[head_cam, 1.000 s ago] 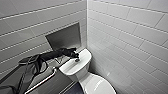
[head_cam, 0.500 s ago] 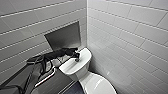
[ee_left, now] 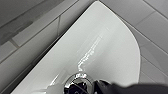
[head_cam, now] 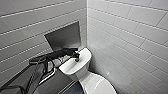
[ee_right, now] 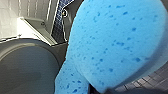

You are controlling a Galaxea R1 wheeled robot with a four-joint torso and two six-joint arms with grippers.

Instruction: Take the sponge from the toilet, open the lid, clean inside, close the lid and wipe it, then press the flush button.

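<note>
The sponge [ee_right: 112, 45] is seen bright blue, darker-speckled; the toilet [head_cam: 71, 68] glossy white; wall tiles [head_cam: 130, 32] at two o'clock pale grey, brick-patterned.

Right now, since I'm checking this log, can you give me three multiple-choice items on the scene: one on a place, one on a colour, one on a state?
1. Where is the left gripper?
A) at the round flush button on the white ceramic tank top
B) on the floor
C) against the wall tiles

2. What colour is the porous sponge?
A) yellow
B) blue
C) green

3. How is the white oval toilet lid?
A) raised
B) down over the bowl
C) taken off

Key: 1 A, the head view puts it there; 2 B, the right wrist view shows bright blue; 3 B, it lies flat.
</note>
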